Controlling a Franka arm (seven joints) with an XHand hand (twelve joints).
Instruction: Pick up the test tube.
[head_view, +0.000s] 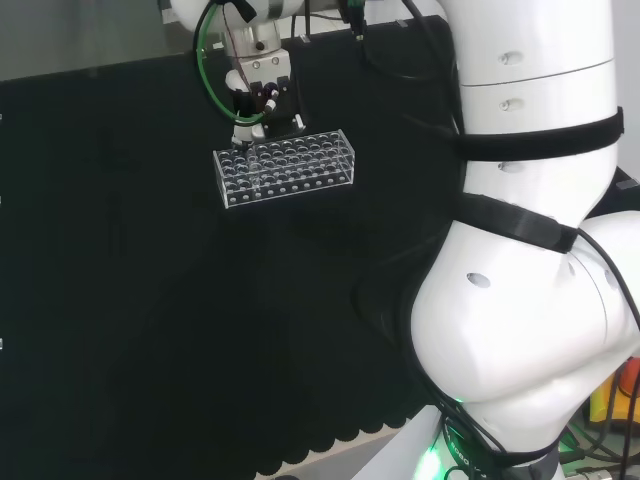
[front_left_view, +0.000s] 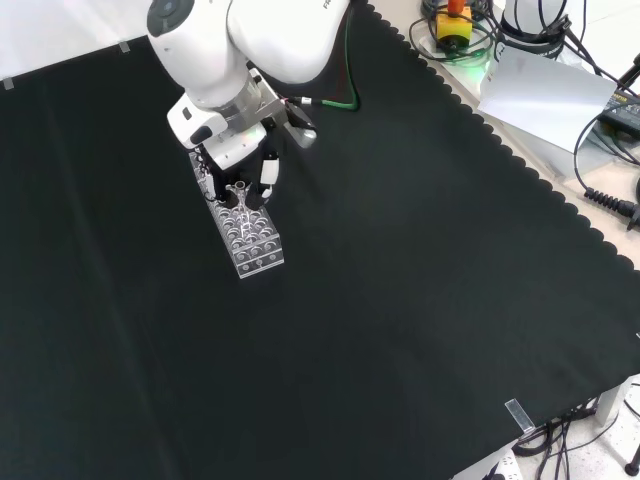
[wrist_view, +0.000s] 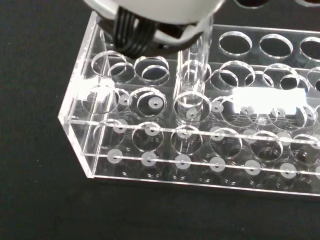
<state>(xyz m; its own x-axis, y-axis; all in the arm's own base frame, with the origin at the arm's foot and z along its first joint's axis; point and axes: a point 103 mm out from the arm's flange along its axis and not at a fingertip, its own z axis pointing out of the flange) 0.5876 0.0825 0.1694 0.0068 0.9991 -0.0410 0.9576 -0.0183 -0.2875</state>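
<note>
A clear, slim glass tube (wrist_view: 192, 75) is standing upright in a hole near one end of a clear plastic rack (wrist_view: 165, 145) drilled with round holes, on black cloth (head_view: 120, 300). The hand (head_view: 255, 95) is hovering right over the tube's top; whether its fingers are gripping cannot be told.

Even overhead light, glare on the clear rack (wrist_view: 260, 95).

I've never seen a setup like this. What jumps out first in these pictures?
Probably the big white robot arm along the right of the head view. Next, the clear plastic rack of round holes, alone on the black cloth, with the arm's black and white hand right above one end. In the wrist view a clear test tube stands upright in a hole near that end of the rack.
</note>
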